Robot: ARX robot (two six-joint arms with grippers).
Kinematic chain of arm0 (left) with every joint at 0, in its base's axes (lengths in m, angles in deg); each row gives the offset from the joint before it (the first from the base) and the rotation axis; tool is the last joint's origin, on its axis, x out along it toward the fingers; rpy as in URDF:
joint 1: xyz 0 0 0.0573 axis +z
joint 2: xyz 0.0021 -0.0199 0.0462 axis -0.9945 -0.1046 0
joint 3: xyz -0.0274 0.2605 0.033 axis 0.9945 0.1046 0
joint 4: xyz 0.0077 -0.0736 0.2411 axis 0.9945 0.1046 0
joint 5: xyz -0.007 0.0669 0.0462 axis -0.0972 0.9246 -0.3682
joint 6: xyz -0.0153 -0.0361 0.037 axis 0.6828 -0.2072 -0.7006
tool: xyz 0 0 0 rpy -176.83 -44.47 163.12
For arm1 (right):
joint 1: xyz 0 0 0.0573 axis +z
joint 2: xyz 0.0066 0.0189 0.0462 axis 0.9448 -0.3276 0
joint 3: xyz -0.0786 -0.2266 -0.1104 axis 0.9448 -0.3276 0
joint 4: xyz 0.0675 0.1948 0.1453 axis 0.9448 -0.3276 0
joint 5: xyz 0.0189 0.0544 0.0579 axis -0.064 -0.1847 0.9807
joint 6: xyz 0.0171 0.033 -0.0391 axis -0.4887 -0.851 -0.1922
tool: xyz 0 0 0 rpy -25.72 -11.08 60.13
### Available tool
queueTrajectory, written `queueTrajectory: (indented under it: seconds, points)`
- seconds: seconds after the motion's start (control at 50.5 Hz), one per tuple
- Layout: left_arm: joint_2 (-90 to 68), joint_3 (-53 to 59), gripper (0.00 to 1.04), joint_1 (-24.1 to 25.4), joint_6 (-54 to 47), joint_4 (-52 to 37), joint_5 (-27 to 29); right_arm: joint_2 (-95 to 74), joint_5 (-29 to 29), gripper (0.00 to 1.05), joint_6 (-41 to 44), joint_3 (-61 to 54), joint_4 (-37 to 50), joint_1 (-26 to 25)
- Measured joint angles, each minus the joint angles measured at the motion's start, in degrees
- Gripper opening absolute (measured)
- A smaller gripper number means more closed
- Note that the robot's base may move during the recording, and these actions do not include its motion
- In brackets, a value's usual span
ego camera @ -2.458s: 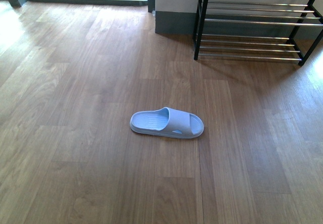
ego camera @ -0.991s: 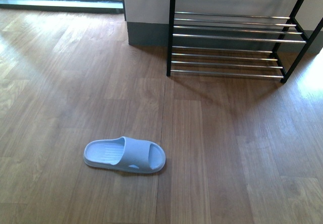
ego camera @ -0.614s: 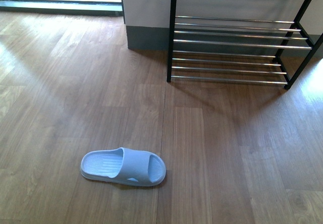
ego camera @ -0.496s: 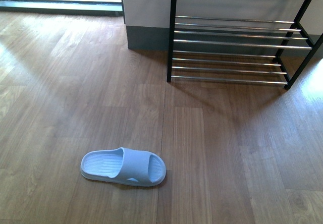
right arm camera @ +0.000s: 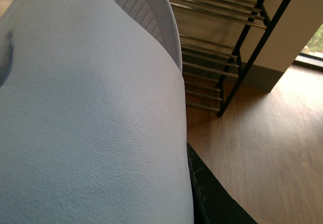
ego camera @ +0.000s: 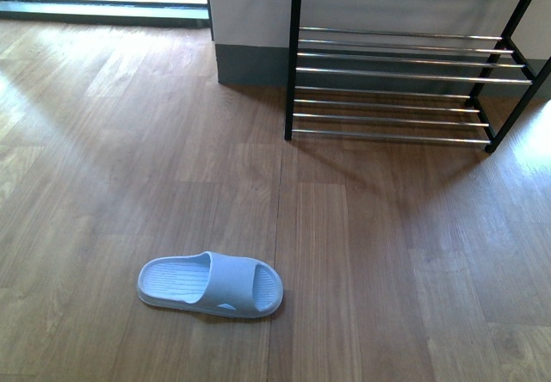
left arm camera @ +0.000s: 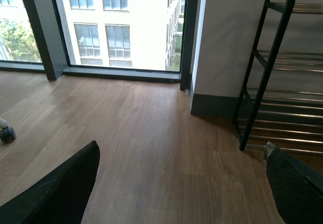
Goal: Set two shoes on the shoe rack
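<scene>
On wood-plank floor (ego camera: 387, 253), pale blue slide (ego camera: 210, 284) lies well apart from shoe rack (ego camera: 405, 72). Left gripper (left arm camera: 180, 153) gapes empty; right gripper (right arm camera: 194, 183) clamps second slide (right arm camera: 86, 108).

A pale blue one-piece rubber slide (ego camera: 211, 285) lies sole-down on the wooden floor (ego camera: 387, 253), lengthwise across the front view with its open toe to the right, well apart from the shoe rack (ego camera: 294, 55). The rack stands upright against the wall, its chrome bars bare. A second slide (right arm camera: 86, 113) of the same blue fills the right wrist view, raised before the rack.
</scene>
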Motion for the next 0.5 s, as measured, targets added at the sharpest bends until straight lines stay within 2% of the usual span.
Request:
queueTrajectory:
  seconds: [0.496]
  points:
    - [0.0, 0.0, 0.95, 0.0, 0.0, 0.0, 0.0, 0.0, 0.0, 0.02, 0.0, 0.0, 0.0, 0.0]
